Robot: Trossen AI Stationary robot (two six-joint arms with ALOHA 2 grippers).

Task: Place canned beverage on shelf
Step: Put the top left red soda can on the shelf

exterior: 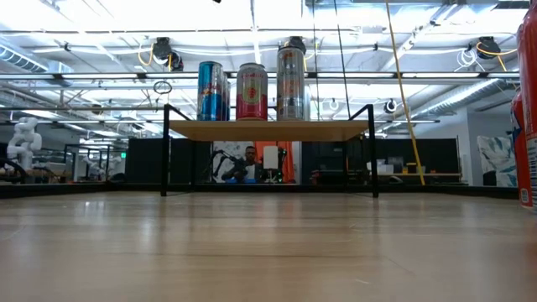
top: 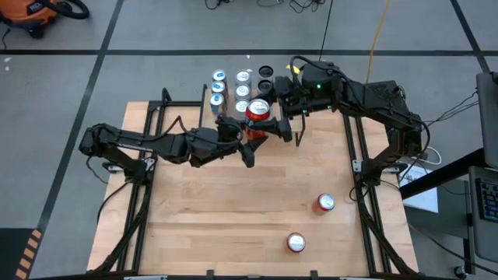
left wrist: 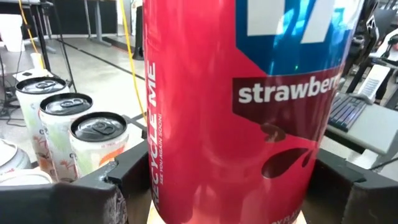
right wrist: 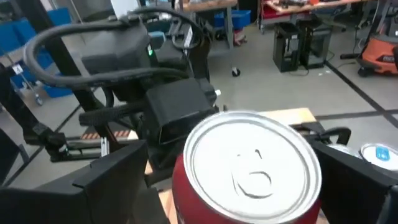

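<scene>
A red can [top: 257,110] marked "strawberry" [left wrist: 249,112] hangs upright by the near right corner of the shelf [exterior: 268,130], higher than the cans standing there. My left gripper [top: 250,136] reaches in from the table's left and is shut on the can. My right gripper [top: 277,123] comes from the far right. It is open, with one finger on each side of the can's top [right wrist: 252,165]. Whether they touch it I cannot tell. The low view shows neither gripper nor the held can. My left gripper pinches the red can's side wall [left wrist: 155,186] between its two fingers, one finger [left wrist: 106,186] on each side of the body, below the label. The fingers lie level, coming from the table's left. The can stands upright in the hold, lifted clear.
Several cans [top: 230,89] stand in rows on the shelf; three show in the low view [exterior: 252,91]. Two red cans [top: 324,203] [top: 296,243] stand on the table's near right, one close to the low camera [exterior: 529,109]. A person [exterior: 245,159] sits beyond the table.
</scene>
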